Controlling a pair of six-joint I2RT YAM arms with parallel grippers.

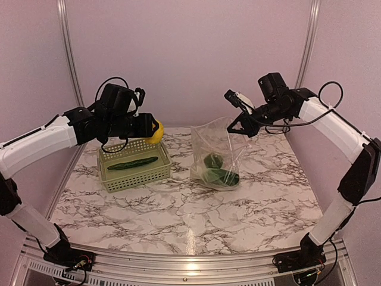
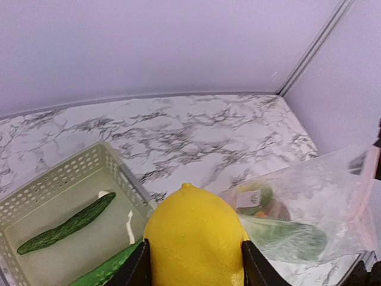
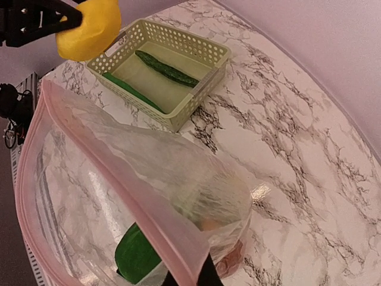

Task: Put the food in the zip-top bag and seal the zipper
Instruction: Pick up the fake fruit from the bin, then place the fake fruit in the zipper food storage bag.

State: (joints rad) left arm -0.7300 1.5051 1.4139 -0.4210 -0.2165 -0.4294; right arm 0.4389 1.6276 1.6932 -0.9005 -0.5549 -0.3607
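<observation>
My left gripper [image 1: 152, 128] is shut on a yellow lemon [image 1: 157, 132], held in the air above the basket's far right corner; its black fingers [image 2: 138, 269] press both sides of the lemon [image 2: 193, 235]. To its right the zip-top bag [image 1: 218, 149] stands with its mouth up, green and orange food [image 1: 221, 174] lying at its bottom. My right gripper [image 1: 243, 126] is shut on the bag's upper edge. The right wrist view shows the pink zipper [image 3: 113, 190] curving round the open mouth and a green piece [image 3: 136, 257] inside.
A light green perforated basket [image 1: 138, 180] sits left of the bag and holds two dark green cucumbers [image 3: 165, 67] [image 3: 132, 91]. Purple walls close in the marble table [image 1: 178, 220] at the back and sides.
</observation>
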